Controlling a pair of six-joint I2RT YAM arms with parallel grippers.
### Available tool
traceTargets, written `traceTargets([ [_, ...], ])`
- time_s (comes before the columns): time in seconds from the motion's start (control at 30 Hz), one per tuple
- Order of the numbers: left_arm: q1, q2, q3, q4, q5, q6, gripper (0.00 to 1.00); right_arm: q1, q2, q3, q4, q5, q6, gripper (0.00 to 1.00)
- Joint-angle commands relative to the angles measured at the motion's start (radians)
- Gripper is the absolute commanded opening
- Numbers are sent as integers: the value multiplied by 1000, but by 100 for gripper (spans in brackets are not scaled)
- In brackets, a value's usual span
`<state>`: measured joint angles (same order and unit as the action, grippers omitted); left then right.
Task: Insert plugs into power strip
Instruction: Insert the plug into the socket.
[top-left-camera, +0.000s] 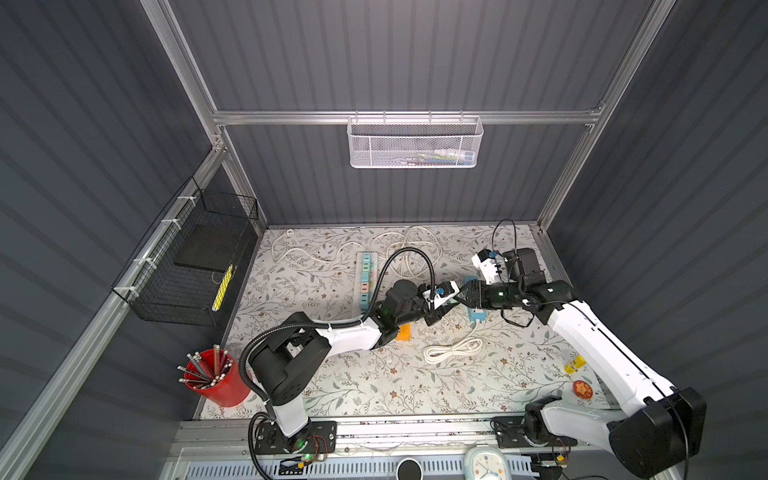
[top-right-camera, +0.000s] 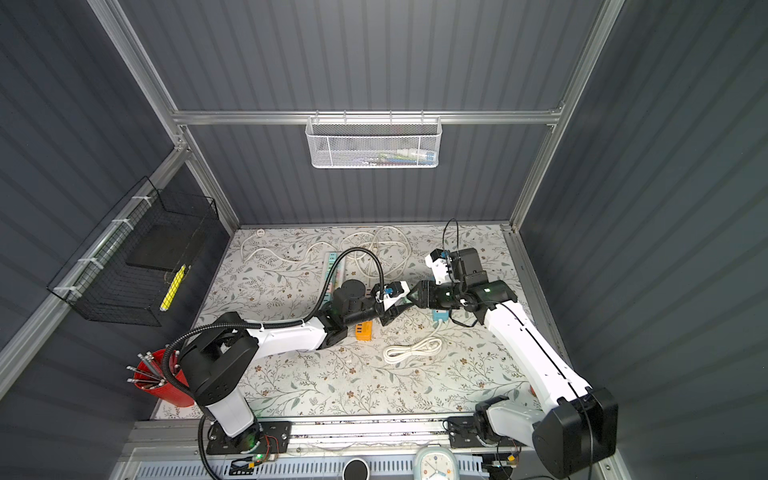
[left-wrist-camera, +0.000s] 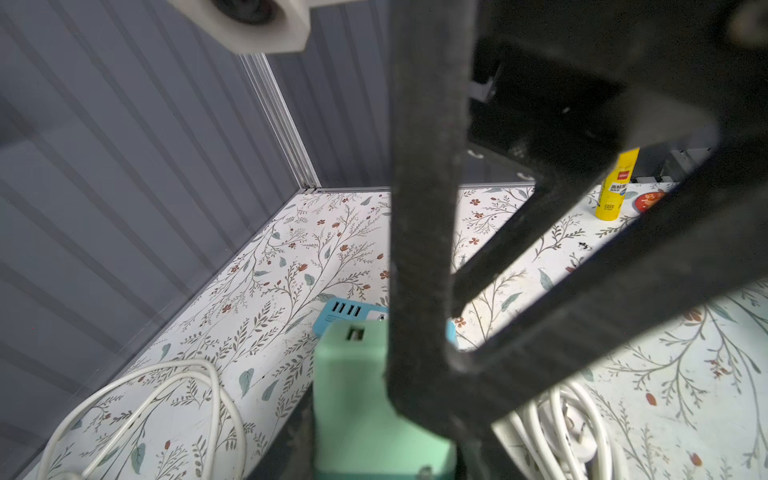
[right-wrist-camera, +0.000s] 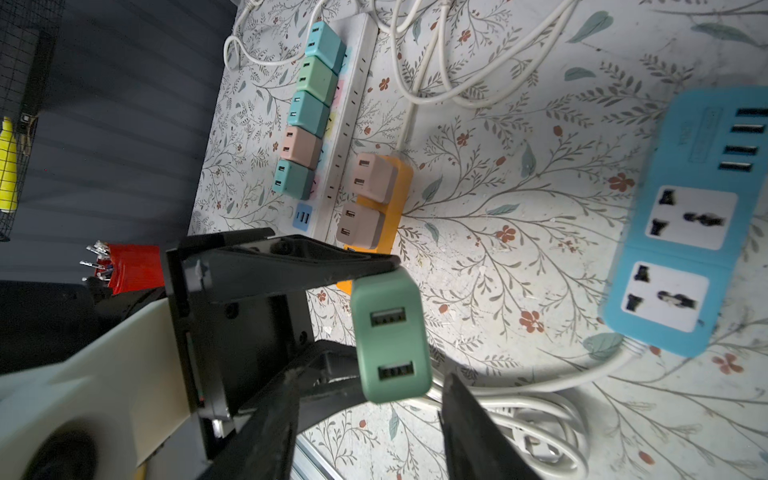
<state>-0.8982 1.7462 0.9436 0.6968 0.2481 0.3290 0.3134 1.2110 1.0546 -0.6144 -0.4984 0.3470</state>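
Observation:
A mint green plug (right-wrist-camera: 390, 336) hangs above the table between the two arms, USB ports facing the right wrist camera. My left gripper (top-left-camera: 451, 304) is shut on it, and its fingers (right-wrist-camera: 291, 266) clamp the plug's back. My right gripper (right-wrist-camera: 372, 376) is open, one finger on each side of the plug's lower end with a gap on both sides. The white power strip (right-wrist-camera: 353, 104) carries a row of several teal, green and pink plugs. Two pink plugs (right-wrist-camera: 372, 178) sit in the orange power strip (right-wrist-camera: 401, 195). The sockets of the blue power strip (right-wrist-camera: 685, 228) are empty.
A coiled white cord (top-left-camera: 453, 349) lies near the blue strip (top-left-camera: 476, 313), and more loose cord (top-left-camera: 411, 253) lies at the back. A red pencil cup (top-left-camera: 216, 378) stands front left. A yellow glue stick (top-left-camera: 575, 363) and a red disc (top-left-camera: 582, 388) are front right. A black wire basket (top-left-camera: 195, 266) hangs on the left wall.

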Motion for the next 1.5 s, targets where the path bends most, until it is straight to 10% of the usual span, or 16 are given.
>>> traceTargets([
  [0.0, -5, 12, 31, 20, 33, -19, 24, 4, 23, -13, 8, -7, -26, 56],
  [0.77, -16, -9, 14, -8, 64, -53, 26, 4, 45, -41, 70, -35, -31, 30],
  [1.17, -16, -60, -35, 26, -78, -140, 77, 4, 43, -28, 77, 58, -33, 18],
  [1.47, -13, -265, -132, -77, -237, -259, 83, -9, 118, 79, 52, 250, -61, 17],
])
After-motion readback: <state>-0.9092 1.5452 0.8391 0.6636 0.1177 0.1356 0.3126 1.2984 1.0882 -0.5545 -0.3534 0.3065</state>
